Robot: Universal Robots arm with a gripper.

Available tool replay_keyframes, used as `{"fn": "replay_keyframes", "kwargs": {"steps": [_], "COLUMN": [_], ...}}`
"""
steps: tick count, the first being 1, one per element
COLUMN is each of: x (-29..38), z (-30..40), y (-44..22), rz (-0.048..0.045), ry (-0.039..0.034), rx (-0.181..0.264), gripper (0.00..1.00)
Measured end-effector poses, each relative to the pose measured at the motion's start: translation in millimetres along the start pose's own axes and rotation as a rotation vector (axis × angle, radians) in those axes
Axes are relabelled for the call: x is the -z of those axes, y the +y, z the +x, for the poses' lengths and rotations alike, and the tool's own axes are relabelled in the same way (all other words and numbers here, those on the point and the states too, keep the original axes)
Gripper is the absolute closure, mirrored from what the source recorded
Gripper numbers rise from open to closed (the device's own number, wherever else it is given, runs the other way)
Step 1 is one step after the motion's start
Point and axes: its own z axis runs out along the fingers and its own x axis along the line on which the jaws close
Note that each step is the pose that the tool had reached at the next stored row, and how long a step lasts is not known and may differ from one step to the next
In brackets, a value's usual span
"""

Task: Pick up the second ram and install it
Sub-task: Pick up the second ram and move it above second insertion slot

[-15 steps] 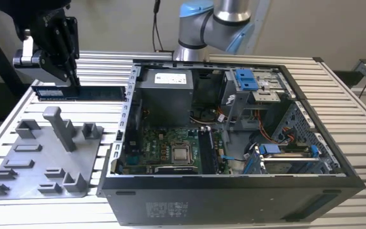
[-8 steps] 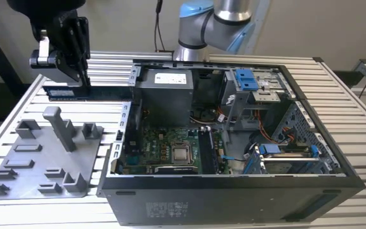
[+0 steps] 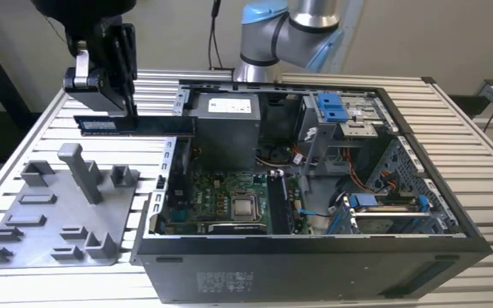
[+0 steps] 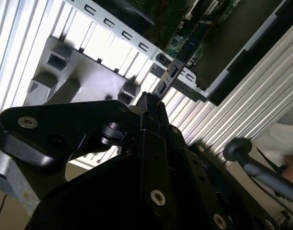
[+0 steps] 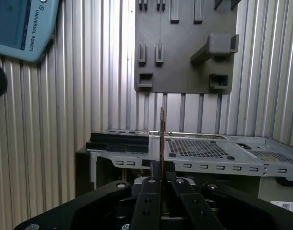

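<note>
The second ram (image 3: 135, 125) is a long dark-blue stick. It hangs level in the air above the slatted table, between the grey tray (image 3: 58, 212) and the open computer case (image 3: 315, 192). My gripper (image 3: 125, 110) is shut on it from above. One end of the ram reaches over the case's wall at the exterior view's left. In both wrist views I see the ram (image 5: 162, 136) (image 4: 171, 76) edge-on, running out from between the fingers (image 5: 147, 191). The green motherboard (image 3: 221, 205) lies on the case floor.
The grey tray (image 5: 184, 48) with upright posts (image 3: 79, 170) lies below the gripper. Inside the case are a grey power supply (image 3: 225, 122), blue drive latches (image 3: 332, 106) and cables. The robot's base (image 3: 289, 32) stands behind the case.
</note>
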Motion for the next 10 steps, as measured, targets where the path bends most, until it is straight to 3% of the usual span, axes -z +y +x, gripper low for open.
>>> {"fn": "replay_keyframes", "kwargs": {"steps": [10], "x": [-0.5], "z": [0.3], "y": [-21.2], "rz": [-0.0001], "ry": [0.0], "rx": [0.0], "gripper": [0.86]}}
